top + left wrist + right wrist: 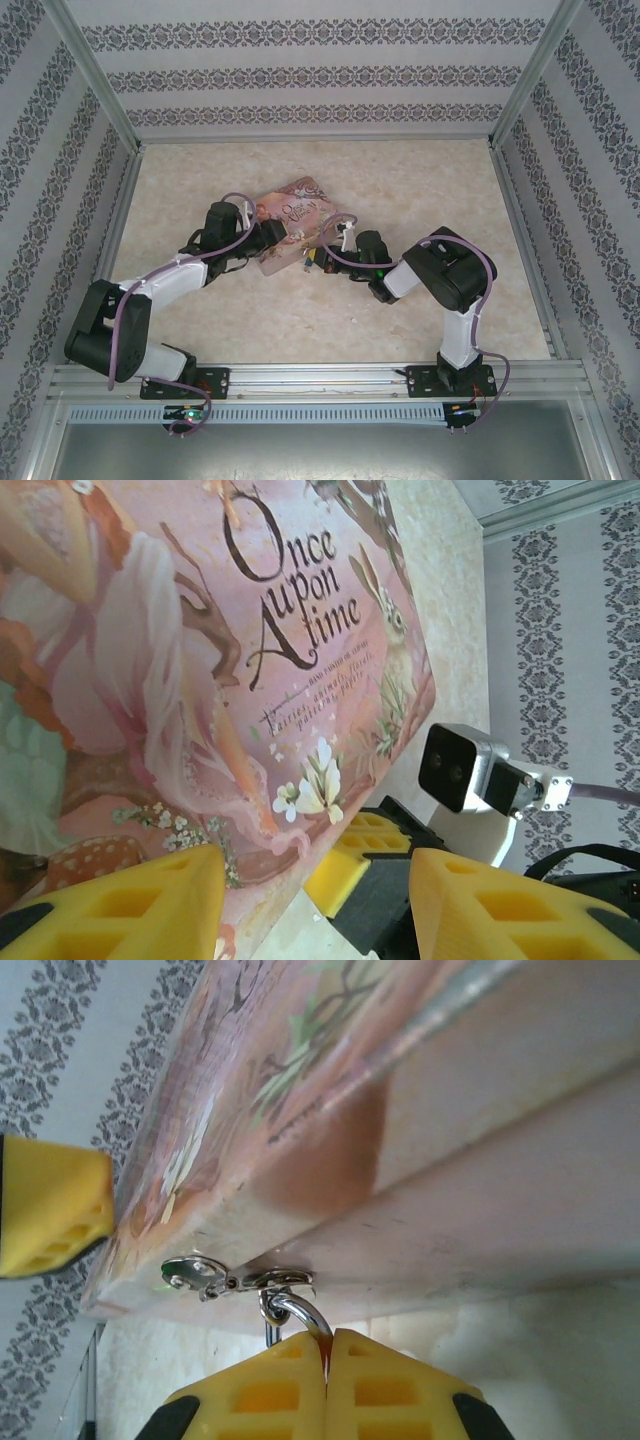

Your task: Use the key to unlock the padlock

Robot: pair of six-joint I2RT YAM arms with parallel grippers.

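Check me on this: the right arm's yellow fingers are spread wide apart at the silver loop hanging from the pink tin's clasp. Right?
Not quite. The right wrist view shows the right fingers pressed shut, not spread wide. The rest holds: the silver loop of the padlock comes out between their tips, hooked to the clasp of the pink tin.

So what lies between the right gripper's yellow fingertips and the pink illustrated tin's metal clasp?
The silvery U-shaped shackle of the small padlock, hooked through that clasp, seen in the right wrist view.
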